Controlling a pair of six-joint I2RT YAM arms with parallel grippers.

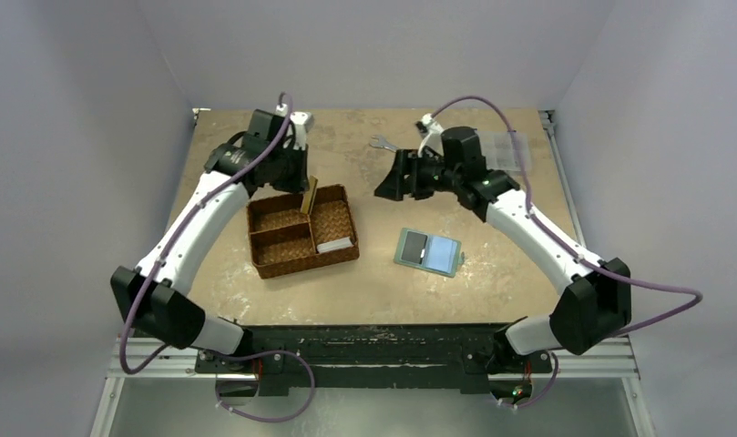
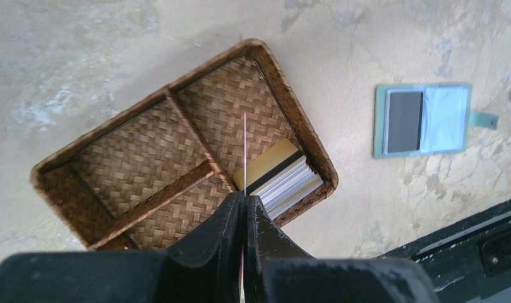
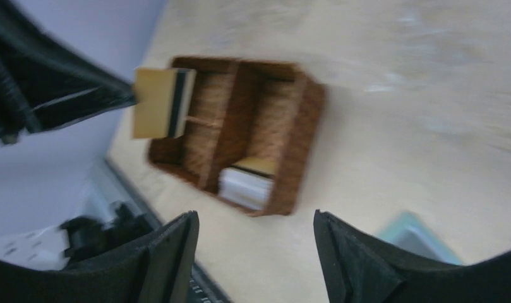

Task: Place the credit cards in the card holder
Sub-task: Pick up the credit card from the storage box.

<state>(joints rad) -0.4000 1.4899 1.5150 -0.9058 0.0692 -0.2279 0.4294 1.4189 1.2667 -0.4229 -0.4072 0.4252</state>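
Orange-yellow card (image 2: 245,148) is pinched edge-on by the left gripper (image 2: 244,197) above the basket (image 2: 303,136) rim. Right gripper (image 3: 254,219) is held spread wide over tan tabletop (image 1: 392,293).

Left arm (image 1: 196,223): white link shells, black joint housings; bulky black joint block at 8 o'clock in the top view. Right arm (image 1: 533,232): same build, block at 4 o'clock. One purple cable (image 1: 665,305) per arm, running along the links, slack loops near the bases at 6 o'clock. Small white bracket (image 1: 300,118) atop each wrist. Left gripper (image 2: 244,197): matte black, wedge-shaped. Right gripper (image 3: 256,218): black, with angular, faceted fingers (image 3: 167,255).
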